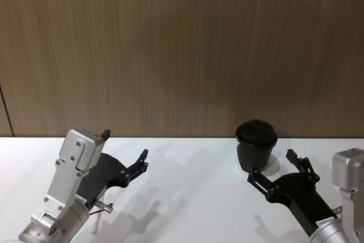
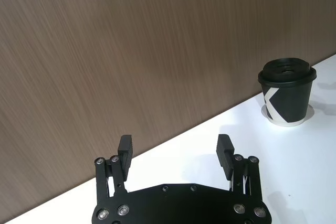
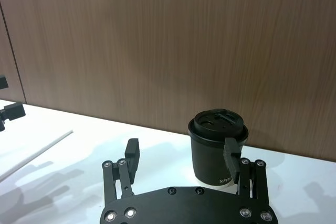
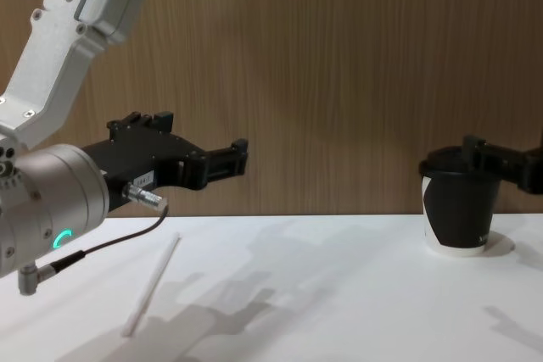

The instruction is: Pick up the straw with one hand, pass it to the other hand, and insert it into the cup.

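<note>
Straw: long thin white tube, lying flat on the white table surface toward its left near corner, one end slanting toward the far edge; nothing grips it.
Left arm: raised over the left side of the surface, its silver-grey cylinder wrist with a green glowing ring and a thin black cable sitting low at the near edge, the forearm angled up and forward.
Left gripper: flat black two-finger gripper, held level above the straw and clear of it, aimed at the far edge and slightly rightward; jaws spread wide with nothing between them.
Right arm: comes in from the right near corner, pointing forward and left toward the cup.
Right gripper: black gripper, hovering at about lid height, just beside the cup on its near right side; jaws parted wide and empty. Whether a fingertip touches the cup cannot be told.
Cup: small black paper cup with a white curved panel and white base rim, upright on the right part of the surface near the far edge, close to the brown wood-grain wall.
Cup contents: hidden, because a black lid covers the top.
</note>
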Available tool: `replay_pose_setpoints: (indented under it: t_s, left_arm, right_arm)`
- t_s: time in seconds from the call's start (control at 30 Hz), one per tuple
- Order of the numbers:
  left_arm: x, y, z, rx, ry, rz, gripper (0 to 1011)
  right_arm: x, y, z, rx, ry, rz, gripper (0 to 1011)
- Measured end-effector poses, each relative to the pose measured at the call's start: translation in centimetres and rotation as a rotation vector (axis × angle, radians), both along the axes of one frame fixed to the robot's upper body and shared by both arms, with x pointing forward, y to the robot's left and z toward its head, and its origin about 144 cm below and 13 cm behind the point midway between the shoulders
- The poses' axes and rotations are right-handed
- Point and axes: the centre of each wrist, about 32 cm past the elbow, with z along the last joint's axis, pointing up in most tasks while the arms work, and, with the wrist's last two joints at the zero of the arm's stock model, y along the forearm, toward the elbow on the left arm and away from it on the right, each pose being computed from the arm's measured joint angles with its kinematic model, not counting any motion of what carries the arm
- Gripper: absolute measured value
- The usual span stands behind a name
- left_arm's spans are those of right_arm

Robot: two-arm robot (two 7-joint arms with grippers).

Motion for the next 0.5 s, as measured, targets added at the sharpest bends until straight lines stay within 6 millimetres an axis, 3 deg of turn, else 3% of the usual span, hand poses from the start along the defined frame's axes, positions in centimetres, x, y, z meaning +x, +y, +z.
replay_pose_setpoints:
  t_s: [0.5]
  left_arm:
    - [0.00, 0.00, 0.00, 0.000, 0.000, 0.000, 1002]
  right_arm:
    - [0.00, 0.00, 0.00, 0.000, 0.000, 0.000, 1001]
